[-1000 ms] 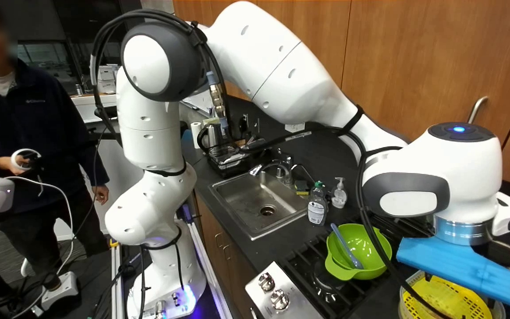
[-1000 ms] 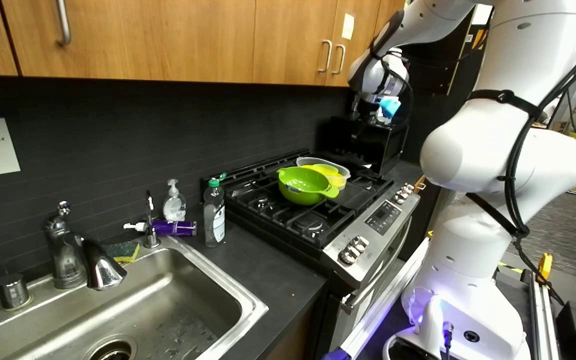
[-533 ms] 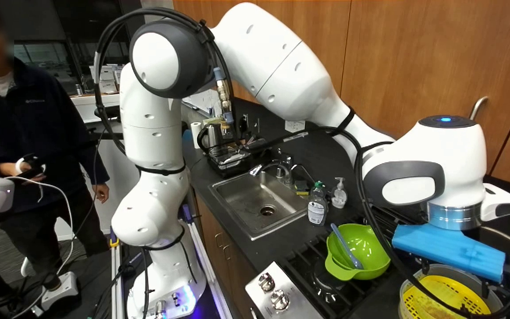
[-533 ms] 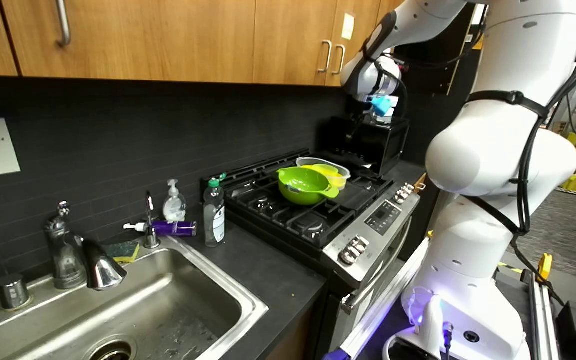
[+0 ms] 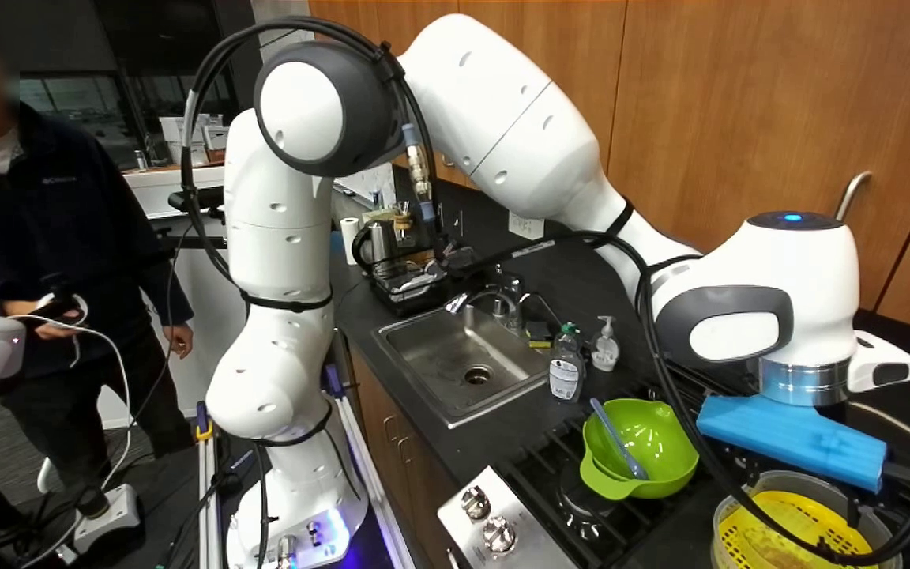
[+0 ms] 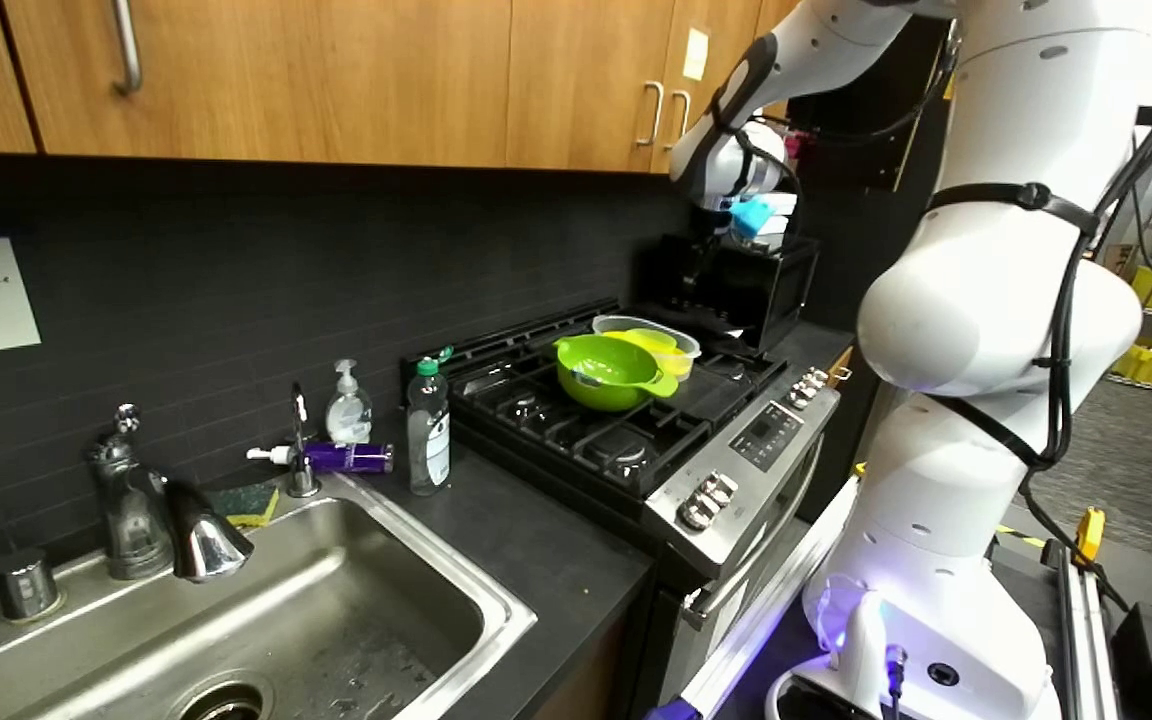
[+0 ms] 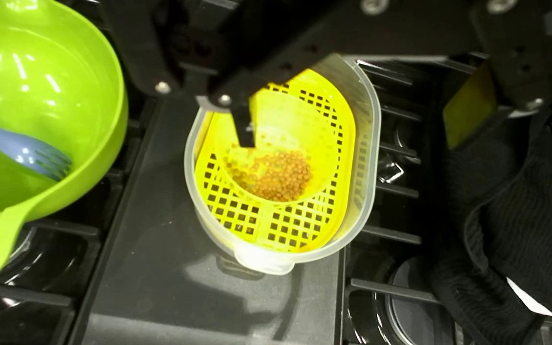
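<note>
My gripper (image 7: 350,141) stands open in the wrist view, with nothing between its fingers (image 7: 245,127). Below it on the stove is a clear container (image 7: 364,127) holding a yellow perforated basket (image 7: 267,230). Inside that sits a smaller yellow bowl (image 7: 304,117) with a heap of small round orange-brown pieces (image 7: 285,177). One finger shows in front of this bowl; the other is off to the right, beyond the container's rim. Beside the container rests a green bowl (image 7: 84,57) with a blue fork (image 7: 22,146) in it. Against the dark backdrop the gripper (image 6: 691,280) hangs above the stovetop.
Black cloth (image 7: 525,230) lies right of the container in the wrist view. A dish soap bottle (image 5: 567,375) and a pump bottle (image 5: 605,348) stand between sink (image 5: 443,407) and stove. Wooden cabinets (image 6: 336,80) hang above; a black microwave (image 6: 786,300) stands beyond the stove.
The arm's hand has shifted left in both exterior views. The gripper has stayed open, and the bowls and container have not moved.
</note>
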You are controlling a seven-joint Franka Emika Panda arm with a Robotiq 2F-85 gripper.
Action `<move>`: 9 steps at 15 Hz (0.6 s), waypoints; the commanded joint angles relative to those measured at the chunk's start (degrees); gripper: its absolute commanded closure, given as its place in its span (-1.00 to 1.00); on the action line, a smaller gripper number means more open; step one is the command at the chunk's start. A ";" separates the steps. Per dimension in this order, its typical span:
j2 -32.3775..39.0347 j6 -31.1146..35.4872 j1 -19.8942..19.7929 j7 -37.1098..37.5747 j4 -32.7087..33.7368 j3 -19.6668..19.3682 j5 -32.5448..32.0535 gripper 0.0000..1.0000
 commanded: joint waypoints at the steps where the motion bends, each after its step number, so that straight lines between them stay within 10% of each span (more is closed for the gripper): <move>1: 2.63 -1.47 1.96 2.07 2.76 -1.14 -1.98 -1.00; 9: 9.26 -2.54 2.16 2.60 7.58 -0.42 -1.57 -1.00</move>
